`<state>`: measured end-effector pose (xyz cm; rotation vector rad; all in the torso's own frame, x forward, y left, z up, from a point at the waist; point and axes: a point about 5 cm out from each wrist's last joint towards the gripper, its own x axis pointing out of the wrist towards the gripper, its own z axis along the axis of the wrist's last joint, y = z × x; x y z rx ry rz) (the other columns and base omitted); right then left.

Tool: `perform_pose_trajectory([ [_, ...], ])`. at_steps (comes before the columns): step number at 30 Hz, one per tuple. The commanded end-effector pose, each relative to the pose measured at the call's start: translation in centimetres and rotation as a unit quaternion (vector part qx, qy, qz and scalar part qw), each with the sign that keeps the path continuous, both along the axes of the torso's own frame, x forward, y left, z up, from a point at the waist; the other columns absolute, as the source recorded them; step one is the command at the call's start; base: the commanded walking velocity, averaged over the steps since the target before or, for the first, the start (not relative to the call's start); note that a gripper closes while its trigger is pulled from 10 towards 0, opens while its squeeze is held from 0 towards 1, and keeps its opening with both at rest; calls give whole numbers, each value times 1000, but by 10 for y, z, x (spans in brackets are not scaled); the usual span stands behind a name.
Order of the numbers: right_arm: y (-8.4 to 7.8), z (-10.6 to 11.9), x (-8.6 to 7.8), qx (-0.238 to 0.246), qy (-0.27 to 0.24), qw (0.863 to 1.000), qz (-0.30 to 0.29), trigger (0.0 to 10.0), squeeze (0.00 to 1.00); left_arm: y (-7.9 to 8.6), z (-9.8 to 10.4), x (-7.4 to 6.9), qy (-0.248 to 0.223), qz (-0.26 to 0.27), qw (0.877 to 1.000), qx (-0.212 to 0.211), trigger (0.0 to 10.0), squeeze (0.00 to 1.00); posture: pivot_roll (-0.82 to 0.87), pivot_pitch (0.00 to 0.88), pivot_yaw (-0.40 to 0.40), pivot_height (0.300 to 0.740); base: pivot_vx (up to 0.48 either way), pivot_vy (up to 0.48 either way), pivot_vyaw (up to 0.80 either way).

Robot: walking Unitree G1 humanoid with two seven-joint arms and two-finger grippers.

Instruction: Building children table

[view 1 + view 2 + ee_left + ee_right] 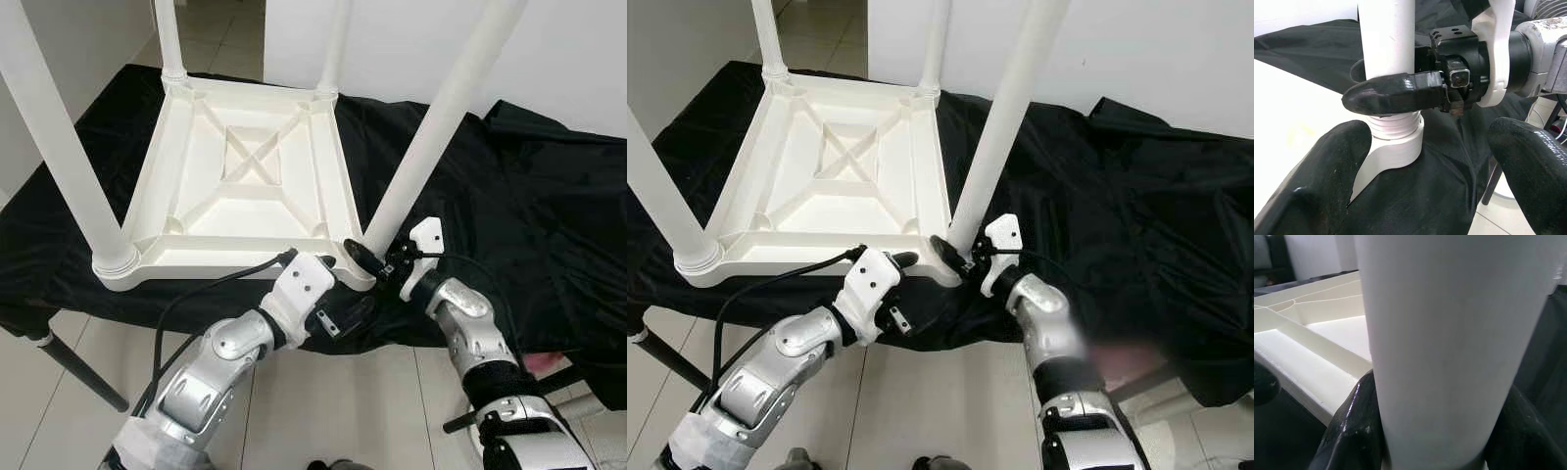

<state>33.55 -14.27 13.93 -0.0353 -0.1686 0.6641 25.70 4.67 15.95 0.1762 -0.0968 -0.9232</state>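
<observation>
The white children's table lies upside down on a black cloth, its four legs pointing up; the near-right leg stands upright in its corner socket, tilting slightly right. Your right gripper clamps that leg just above the base, one finger on each side; your left gripper waits open just beside the same corner, holding nothing; any twist turns about the leg's vertical axis.
</observation>
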Motion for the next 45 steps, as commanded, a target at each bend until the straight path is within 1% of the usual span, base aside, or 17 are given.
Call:
perform_pose_trajectory([
  [1, 0, -11, -3, -2, 30, 999, -39, 10000, 0, -6, -2, -6, 6, -48, 999, 6, 10000, 0, 30, 83, -107, 740, 0, 0, 0],
  [2, 0, -11, -3, -2, 30, 999, -39, 10000, 0, -6, -2, -6, 6, -48, 999, 6, 10000, 0, 30, 83, -107, 740, 0, 0, 0],
  [4, 5, -12, -5, 5, 36, 996, -81, 10000, 0, -6, -3, -6, 7, -47, 999, 6, 10000, 0, 29, 84, -105, 740, 0, 0, 0],
  [5, 5, -12, -5, 5, 36, 996, -81, 10000, 0, -6, -3, -6, 7, -47, 999, 6, 10000, 0, 29, 84, -105, 740, 0, 0, 0],
  [10, 22, -11, -10, 32, 47, 991, -125, 10000, 0, -7, -4, -6, 8, -50, 999, 9, 10000, 0, 25, 85, -96, 740, 0, 0, 0],
  [14, 25, -11, -10, 44, 58, 984, -160, 10000, 0, -6, -4, -6, 8, -51, 999, 10, 10000, 0, 24, 85, -94, 740, 0, 0, 0],
  [18, 28, -15, -14, 64, 75, 966, -238, 10000, 0, -6, -4, -6, 9, -51, 999, 11, 10000, 0, 26, 88, -97, 740, 0, 0, 0],
  [20, 28, -15, -14, 64, 75, 966, -238, 10000, 0, -6, -4, -6, 9, -51, 999, 11, 10000, 0, 26, 88, -97, 740, 0, 0, 0],
  [22, 35, -17, -17, 87, 88, 947, -297, 10000, 0, -6, -5, -6, 10, -50, 999, 11, 10000, 0, 29, 91, -99, 740, 0, 0, 0],
  [23, 35, -17, -17, 87, 88, 947, -297, 10000, 0, -6, -5, -6, 10, -50, 999, 11, 10000, 0, 29, 91, -99, 740, 0, 0, 0],
  [24, 42, -17, -19, 95, 93, 943, -304, 10000, 0, -6, -5, -6, 10, -48, 999, 10, 10000, 0, 36, 93, -101, 740, 0, 0, 0],
  [25, 48, -15, -20, 92, 89, 945, -300, 10000, 0, -6, -4, -6, 10, -47, 999, 10, 10000, 0, 37, 94, -101, 740, 0, 0, 0],
  [29, 50, -11, -20, 86, 78, 949, -293, 10000, 0, -5, -4, -6, 9, -44, 999, 11, 10000, 0, 36, 97, -103, 740, 0, 0, 0],
  [33, 42, -6, -18, 74, 57, 949, -299, 10000, 0, -4, -5, -6, 10, -43, 999, 12, 10000, 0, 38, 99, -105, 740, 0, 0, 0],
  [39, 42, -2, -20, 86, 49, 956, -278, 10000, 12, -4, -6, -7, 9, -40, 999, 16, 10000, 0, 40, 101, -105, 740, 0, 0, 0],
  [40, 43, 0, -21, 93, 45, 958, -266, 10000, 1000, -4, -7, -7, 7, -41, 999, 22, 10000, 0, 44, 102, -105, 740, 0, 0, 0],
  [45, 35, 4, -23, 91, 25, 967, -236, 10000, 1000, -4, -8, -8, 7, -41, 999, 26, 10000, 0, 48, 99, -110, 740, 0, 0, 0],
])
